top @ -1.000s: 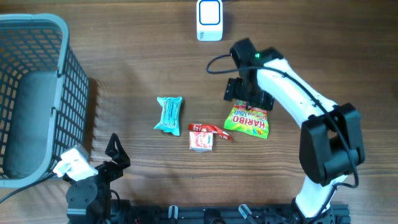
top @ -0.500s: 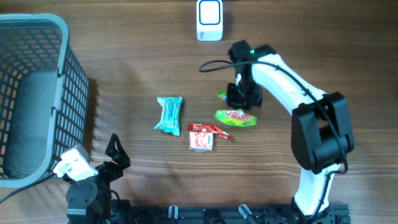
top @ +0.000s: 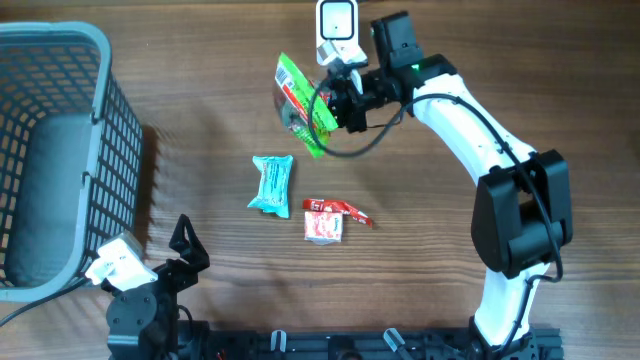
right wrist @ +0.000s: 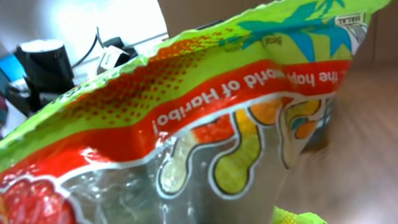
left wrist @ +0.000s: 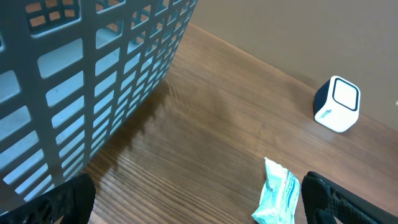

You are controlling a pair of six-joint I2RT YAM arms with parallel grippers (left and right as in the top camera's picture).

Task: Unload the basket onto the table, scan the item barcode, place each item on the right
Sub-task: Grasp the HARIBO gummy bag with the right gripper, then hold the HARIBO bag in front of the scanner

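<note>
The Haribo gummy bag (top: 299,104), green and red with a clear window, hangs in the air, pinched at its edge by my right gripper (top: 336,105), which is shut on it. It sits just below and left of the white barcode scanner (top: 337,30) at the far edge of the table. In the right wrist view the bag (right wrist: 186,118) fills the picture and hides the fingers. A barcode shows on it in the overhead view. My left gripper (left wrist: 199,214) rests low at the near left, open and holding nothing, with its dark fingertips (left wrist: 59,202) at the frame's bottom corners.
A teal packet (top: 272,185) lies mid-table, also in the left wrist view (left wrist: 278,198). A small red and white packet (top: 326,221) lies to its right. A large grey basket (top: 110,110) takes up the left side (left wrist: 93,81). The scanner (left wrist: 337,104) stands at the far edge, near the middle.
The right gripper closed on the Haribo bag where it lay on the table, lifted it and carried it up and to the left beside the scanner. The left arm stayed still.
</note>
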